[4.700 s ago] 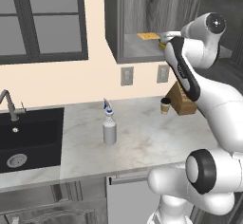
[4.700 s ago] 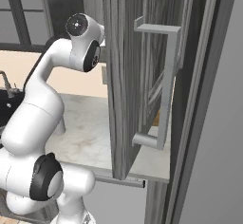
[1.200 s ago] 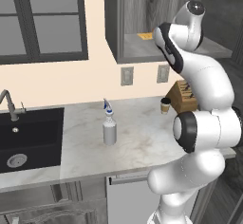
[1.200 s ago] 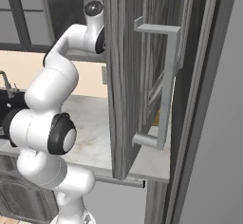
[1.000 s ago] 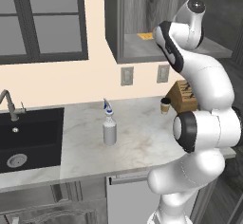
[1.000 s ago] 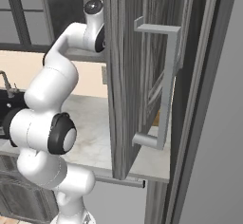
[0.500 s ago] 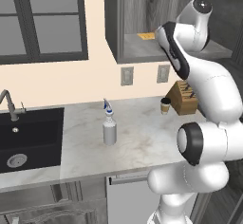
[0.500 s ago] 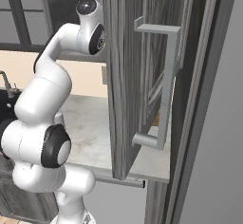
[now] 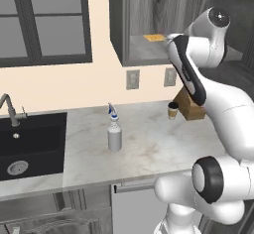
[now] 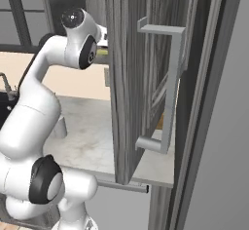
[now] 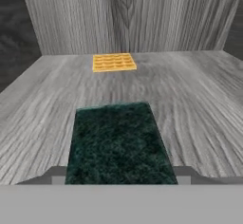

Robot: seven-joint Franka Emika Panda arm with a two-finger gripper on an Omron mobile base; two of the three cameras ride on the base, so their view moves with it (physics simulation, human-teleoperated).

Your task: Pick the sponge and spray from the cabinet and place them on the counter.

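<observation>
Sponge (image 11: 118, 142) fills the lower centre of the hand view: dark green mottled top face, rectangular, held above the grey wood-grain shelf (image 11: 199, 104) inside the cabinet. Its yellow layer isn't visible from this angle. Near end of the sponge sits between two grey tips at the bottom edge, one each side. The jaws are holding it by its sides. One thin yellow waffle (image 11: 113, 62) lies flat further back on the same shelf, well apart from the sponge, near the back wall.

Left base view: one spray (image 9: 114, 133), pale grey cylinder, narrow neck, white trigger with blue accent, stands upright on the marble surface (image 9: 149, 144), right of the black sink (image 9: 30, 144). One tap (image 9: 8, 109) behind the sink. One paper cup (image 9: 172, 110) upright near the wall, just beside a brown block (image 9: 190, 105). Two wall outlets, first outlet (image 9: 132, 79) and second outlet (image 9: 170, 77). Cabinet (image 9: 149, 25) is open; yellow waffle (image 9: 154, 37) visible on its shelf. Arm (image 9: 198, 69) reaches up into the cabinet opening; hand is hidden behind the arm here.

Right base view: one open cabinet door (image 10: 141, 78) edge-on with a grey bar handle (image 10: 168, 83), blocking the cabinet interior. Arm (image 10: 73, 44) reaches behind it.
</observation>
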